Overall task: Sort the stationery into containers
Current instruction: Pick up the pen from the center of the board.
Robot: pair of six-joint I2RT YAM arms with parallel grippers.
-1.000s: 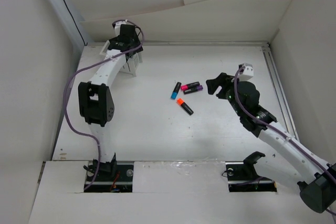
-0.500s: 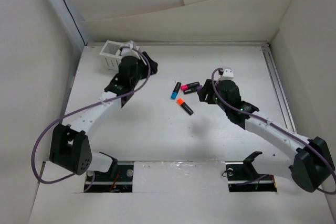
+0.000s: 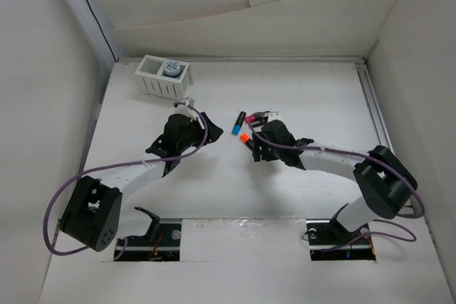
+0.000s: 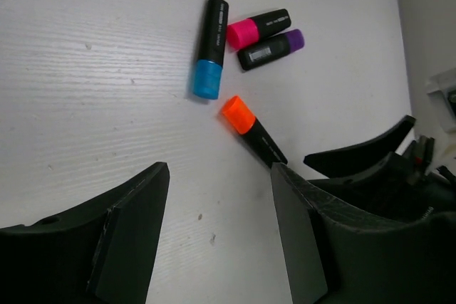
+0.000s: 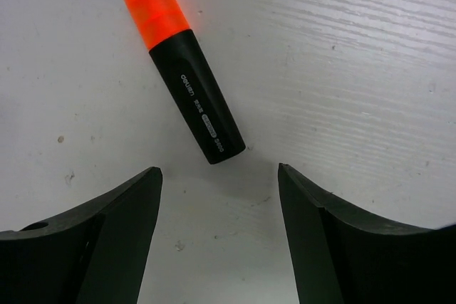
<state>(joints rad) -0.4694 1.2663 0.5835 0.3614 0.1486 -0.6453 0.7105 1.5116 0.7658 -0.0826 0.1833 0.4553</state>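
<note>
Several marker pens lie mid-table: a blue-ended one [image 3: 237,124] [image 4: 210,48], a pink-ended one [image 3: 254,116] [image 4: 256,28], a purple-ended one [image 4: 271,49] and an orange-ended one [image 3: 244,137] [image 4: 253,129] [image 5: 187,108]. My right gripper [image 3: 254,147] [image 5: 217,176] is open, low over the table, with the orange marker's black end just ahead of its fingertips. My left gripper [image 3: 205,127] [image 4: 219,176] is open and empty, a little left of the markers. The white slatted basket [image 3: 152,76] stands at the back left with a grey-blue cylinder [image 3: 171,68] in its right compartment.
White walls close the table at the left, back and right. A rail [image 3: 374,115] runs along the right edge. My right arm's wrist [image 4: 370,165] shows at the right of the left wrist view, close to my left fingers.
My left arm has pulled back from the basket to the table's middle, uncovering the basket and the cylinder in it. My right gripper has moved left and down to the orange marker.
</note>
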